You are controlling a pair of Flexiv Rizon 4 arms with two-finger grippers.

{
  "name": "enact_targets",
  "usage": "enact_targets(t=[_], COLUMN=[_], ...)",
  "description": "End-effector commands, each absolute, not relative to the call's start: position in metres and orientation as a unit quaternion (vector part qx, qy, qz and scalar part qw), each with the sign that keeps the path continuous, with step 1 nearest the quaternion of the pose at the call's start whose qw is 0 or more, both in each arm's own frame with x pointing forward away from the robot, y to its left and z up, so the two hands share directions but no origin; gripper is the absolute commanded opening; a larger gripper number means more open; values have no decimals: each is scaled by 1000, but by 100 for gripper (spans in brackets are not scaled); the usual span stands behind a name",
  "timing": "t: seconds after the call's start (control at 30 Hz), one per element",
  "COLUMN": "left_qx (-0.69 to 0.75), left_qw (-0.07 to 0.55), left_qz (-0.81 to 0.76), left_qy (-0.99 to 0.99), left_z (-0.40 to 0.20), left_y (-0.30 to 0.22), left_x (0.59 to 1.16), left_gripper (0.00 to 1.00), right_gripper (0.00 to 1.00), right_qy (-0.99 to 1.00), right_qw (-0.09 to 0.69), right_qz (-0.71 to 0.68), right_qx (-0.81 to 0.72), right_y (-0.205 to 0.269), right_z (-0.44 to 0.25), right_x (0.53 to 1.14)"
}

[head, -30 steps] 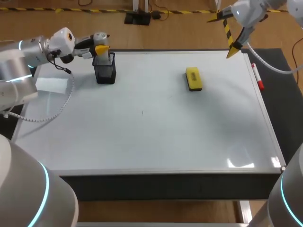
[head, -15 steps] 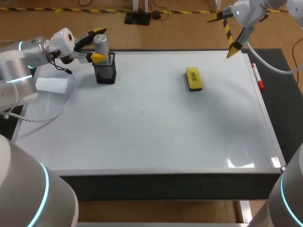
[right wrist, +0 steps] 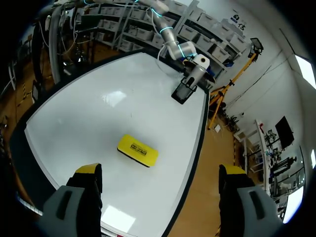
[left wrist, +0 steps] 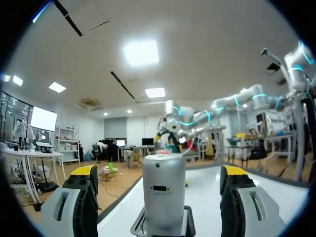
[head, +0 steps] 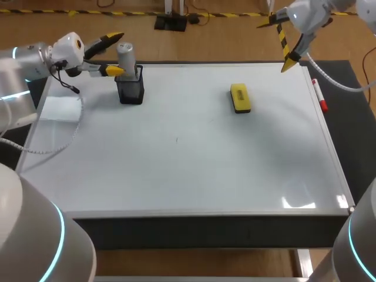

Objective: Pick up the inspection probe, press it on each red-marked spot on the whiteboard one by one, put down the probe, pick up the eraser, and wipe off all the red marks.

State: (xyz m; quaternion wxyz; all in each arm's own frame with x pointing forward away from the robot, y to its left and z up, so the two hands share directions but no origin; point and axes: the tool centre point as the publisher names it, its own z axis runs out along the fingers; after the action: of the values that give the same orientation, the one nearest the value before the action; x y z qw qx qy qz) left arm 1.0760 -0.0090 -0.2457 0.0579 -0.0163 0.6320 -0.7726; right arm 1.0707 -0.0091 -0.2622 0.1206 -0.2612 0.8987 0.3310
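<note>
Head view: our left tool [head: 115, 54] spreads wide either side of the inspection probe [head: 126, 51], gripping nothing. The probe stands upright in its black mesh holder [head: 130, 93] at the far left corner of the whiteboard [head: 194, 164], handy for a side grasp. Our right tool [head: 274, 46] hangs open, empty, high beyond the yellow eraser [head: 240, 97], seemingly waiting.

Probe [head: 126, 54] top free above holder [head: 130, 91]; eraser [head: 240, 97] unobstructed
</note>
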Motion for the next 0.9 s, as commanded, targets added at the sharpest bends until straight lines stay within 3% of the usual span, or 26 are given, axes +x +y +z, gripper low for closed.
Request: enact_targets(t=[0.03, 0.9], left_qx=[-66, -174], left_qw=[101, 215], left_qz=[-736, -588], left_qy=[667, 760], left_z=[-232, -204], left_y=[-5, 34], left_x=[1056, 1014], left_gripper=[100, 100], right_gripper=[100, 100], right_qy=[899, 899], right_qw=[119, 119], right_qz=[329, 329], right_qx=[-262, -262], right_y=[-9, -9], right_z=[-261, -261], right_x=[1070, 1070])
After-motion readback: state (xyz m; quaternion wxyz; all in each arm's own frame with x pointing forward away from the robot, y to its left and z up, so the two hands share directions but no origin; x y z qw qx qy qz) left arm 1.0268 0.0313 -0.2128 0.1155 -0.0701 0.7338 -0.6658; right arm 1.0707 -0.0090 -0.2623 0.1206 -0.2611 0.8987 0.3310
